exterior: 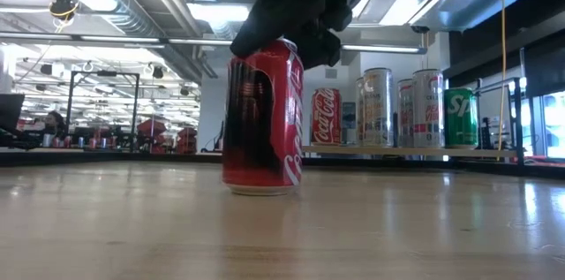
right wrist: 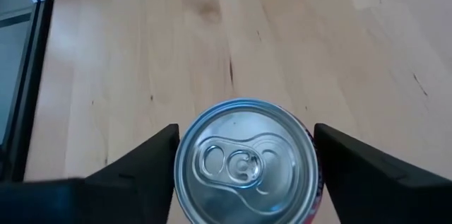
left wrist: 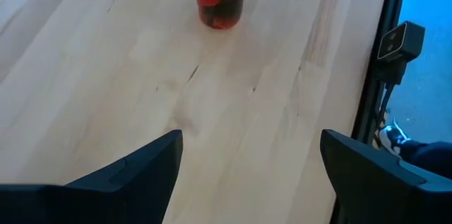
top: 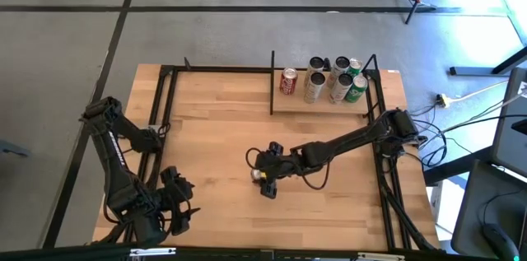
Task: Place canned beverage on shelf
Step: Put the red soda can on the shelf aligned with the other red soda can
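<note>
Straddling the red cola can from above, the right gripper has its fingers spread wide, one on each side of the lid, and both pads read as right up against the wall in the right wrist view, as the gripper closes. The can stands upright on the tabletop near the middle, well apart from the shelf at the far right corner. Main risk as I see it: the can looks well centred between the fingers, but the low view shows the gripper body crowding the can top, so a high pinch near the rim could let it pivot or slip. Thin aluminium wall will dent if squeezed hard. Next risk is placement: the shelf already carries a red can and a tight cluster of silver and green cans, with a black post at its edge; free board sits mainly just beside that red can, so a sloppy approach could clip the post or bowl over neighbours. Left gripper is parked near the table's front left, fingers apart, empty, out of the way.
</note>
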Tool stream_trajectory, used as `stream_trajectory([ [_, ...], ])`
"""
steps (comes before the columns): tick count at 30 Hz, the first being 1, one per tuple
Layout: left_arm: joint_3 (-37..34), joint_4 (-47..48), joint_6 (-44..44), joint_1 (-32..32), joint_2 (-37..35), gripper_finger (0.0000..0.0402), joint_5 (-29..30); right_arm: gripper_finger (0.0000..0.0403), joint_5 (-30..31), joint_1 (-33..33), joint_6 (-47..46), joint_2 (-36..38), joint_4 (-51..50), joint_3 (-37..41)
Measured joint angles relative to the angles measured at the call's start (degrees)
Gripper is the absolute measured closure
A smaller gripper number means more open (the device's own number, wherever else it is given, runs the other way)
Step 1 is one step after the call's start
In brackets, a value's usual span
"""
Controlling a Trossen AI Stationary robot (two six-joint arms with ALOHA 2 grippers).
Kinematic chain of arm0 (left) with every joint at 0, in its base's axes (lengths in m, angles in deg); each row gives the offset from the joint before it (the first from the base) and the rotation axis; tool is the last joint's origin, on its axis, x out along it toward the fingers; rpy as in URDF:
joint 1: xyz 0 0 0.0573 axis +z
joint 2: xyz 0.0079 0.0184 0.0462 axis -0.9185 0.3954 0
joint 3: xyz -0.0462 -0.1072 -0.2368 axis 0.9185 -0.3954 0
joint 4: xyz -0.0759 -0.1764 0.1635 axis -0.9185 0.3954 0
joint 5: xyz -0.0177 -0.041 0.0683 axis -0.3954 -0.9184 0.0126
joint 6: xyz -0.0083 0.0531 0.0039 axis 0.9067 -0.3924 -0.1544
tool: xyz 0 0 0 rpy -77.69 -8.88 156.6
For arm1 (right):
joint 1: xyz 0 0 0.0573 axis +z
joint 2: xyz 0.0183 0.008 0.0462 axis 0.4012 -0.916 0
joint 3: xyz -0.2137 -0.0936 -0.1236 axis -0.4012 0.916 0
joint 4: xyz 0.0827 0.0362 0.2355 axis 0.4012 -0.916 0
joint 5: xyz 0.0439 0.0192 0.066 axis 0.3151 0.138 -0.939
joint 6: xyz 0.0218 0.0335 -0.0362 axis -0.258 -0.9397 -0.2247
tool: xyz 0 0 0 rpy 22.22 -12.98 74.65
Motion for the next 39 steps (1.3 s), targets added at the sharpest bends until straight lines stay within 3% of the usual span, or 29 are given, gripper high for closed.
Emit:
stream_trajectory([
  [3, 0.0, 0.0, -0.2, 0.0, 0.0, 0.0079, 0.0, 0.0156, 1.2, 0.0, -1.3, 0.0, 0.0, 0.0],
  [19, 0.0, 0.2, -0.2, 2.7, 0.0, 0.0079, 0.8, 0.0156, 7.1, -2.7, 1.9, 10.7, -14.4, 0.4],
  [27, 0.0, 0.0, 0.0, 5.9, 0.0, 0.0079, 1.2, 0.0156, 9.3, -10.8, 6.9, 18.0, -23.4, 0.3],
  [39, 0.0, -0.2, -0.1, 9.0, 0.0, 0.0079, 2.0, 0.0156, 12.2, -28.1, 7.0, 18.3, -18.8, 3.5],
])
